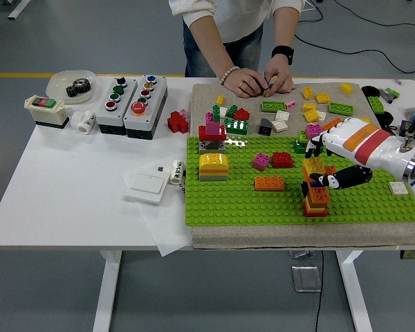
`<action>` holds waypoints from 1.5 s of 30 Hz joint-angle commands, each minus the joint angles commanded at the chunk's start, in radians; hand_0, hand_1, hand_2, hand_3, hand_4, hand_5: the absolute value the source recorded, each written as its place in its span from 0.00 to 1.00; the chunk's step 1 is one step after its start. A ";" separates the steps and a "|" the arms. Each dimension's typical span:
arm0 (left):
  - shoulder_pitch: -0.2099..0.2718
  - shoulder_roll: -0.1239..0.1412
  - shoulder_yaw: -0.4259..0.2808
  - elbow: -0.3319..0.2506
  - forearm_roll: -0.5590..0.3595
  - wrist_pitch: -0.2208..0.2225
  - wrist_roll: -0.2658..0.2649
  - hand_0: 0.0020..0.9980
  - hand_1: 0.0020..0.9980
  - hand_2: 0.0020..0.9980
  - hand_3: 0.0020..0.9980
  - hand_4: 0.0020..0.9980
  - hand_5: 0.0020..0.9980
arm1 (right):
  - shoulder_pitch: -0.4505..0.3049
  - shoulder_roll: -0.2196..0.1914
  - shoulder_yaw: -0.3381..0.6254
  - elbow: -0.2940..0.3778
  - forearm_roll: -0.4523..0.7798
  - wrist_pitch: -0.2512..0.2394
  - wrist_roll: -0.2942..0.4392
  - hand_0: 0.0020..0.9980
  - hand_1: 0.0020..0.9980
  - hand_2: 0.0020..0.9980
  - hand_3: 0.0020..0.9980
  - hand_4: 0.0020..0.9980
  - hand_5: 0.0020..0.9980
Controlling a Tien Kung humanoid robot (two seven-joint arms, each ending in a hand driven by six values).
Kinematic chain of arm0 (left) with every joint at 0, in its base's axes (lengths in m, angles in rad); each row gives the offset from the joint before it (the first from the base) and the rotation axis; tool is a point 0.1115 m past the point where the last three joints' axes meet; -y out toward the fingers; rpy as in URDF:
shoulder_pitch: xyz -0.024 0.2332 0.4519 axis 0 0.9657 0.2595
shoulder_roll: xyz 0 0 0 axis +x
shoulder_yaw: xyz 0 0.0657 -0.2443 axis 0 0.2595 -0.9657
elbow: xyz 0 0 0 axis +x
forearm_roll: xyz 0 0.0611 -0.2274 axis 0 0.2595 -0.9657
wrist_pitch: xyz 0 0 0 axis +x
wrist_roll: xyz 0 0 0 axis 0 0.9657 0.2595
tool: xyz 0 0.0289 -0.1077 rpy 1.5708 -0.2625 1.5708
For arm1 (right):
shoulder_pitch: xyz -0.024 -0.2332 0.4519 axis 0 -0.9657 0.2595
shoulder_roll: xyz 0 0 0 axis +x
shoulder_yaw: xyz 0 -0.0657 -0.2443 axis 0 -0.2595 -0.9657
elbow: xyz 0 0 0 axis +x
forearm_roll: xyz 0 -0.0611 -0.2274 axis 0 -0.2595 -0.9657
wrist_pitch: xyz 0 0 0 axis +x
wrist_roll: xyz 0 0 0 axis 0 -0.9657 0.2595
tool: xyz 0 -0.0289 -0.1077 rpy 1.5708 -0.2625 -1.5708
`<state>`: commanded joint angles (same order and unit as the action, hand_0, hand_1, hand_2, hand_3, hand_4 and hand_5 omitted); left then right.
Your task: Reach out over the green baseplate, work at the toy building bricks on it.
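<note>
Right hand (pixel 326 163) reaches in from the right over the green baseplate (pixel 249 200), dark fingers (pixel 332 177) curled around the top of an orange-and-red brick stack (pixel 315 188); grasping it. Stack stands upright on the baseplate's right half, long axis vertical, yellow brick uppermost. It sits under and just left of the hand's white palm. An orange brick (pixel 269 183) lies flat left of the stack, long axis left-right. Behind the baseplate, a person's hands (pixel 259 80) press together over loose bricks (pixel 311 107) on the counter (pixel 76 187). Left hand unseen.
</note>
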<state>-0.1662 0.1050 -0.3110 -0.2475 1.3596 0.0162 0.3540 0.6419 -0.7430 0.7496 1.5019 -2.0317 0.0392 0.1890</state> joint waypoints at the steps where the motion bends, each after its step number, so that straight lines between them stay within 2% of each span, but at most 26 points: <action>1: 0.000 0.000 0.000 0.000 0.000 0.000 0.000 0.55 0.63 0.68 0.61 0.64 0.73 | 0.010 0.000 -0.008 0.002 0.006 0.013 -0.014 0.31 0.46 0.56 0.56 0.70 0.40; 12: 0.000 0.002 0.002 0.001 -0.006 0.000 0.000 0.55 0.63 0.68 0.61 0.64 0.73 | 0.052 0.002 -0.038 0.016 0.078 0.103 -0.124 0.31 0.46 0.56 0.57 0.72 0.39; 16: -0.002 0.003 0.003 0.001 -0.003 -0.003 0.001 0.55 0.62 0.68 0.61 0.65 0.72 | 0.072 0.004 -0.051 0.010 0.093 0.125 -0.143 0.31 0.47 0.56 0.57 0.73 0.39; 28: -0.003 0.004 0.007 0.002 -0.009 -0.002 0.001 0.55 0.62 0.68 0.61 0.65 0.72 | 0.094 0.020 -0.070 -0.052 0.077 0.123 -0.138 0.31 0.47 0.57 0.58 0.73 0.40; 38: -0.001 0.003 0.001 0.002 -0.001 -0.002 0.003 0.55 0.62 0.68 0.61 0.65 0.73 | 0.073 -0.001 -0.028 -0.005 0.079 0.112 -0.126 0.31 0.47 0.57 0.58 0.75 0.41; 45: 0.001 0.002 0.000 0.003 -0.002 0.001 0.003 0.55 0.62 0.68 0.61 0.65 0.73 | 0.052 -0.007 -0.009 -0.002 0.077 0.105 -0.121 0.31 0.47 0.57 0.58 0.77 0.43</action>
<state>-0.1655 0.1069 -0.3115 -0.2444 1.3573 0.0171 0.3566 0.6943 -0.7503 0.7404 1.5002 -1.9548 0.1438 0.0677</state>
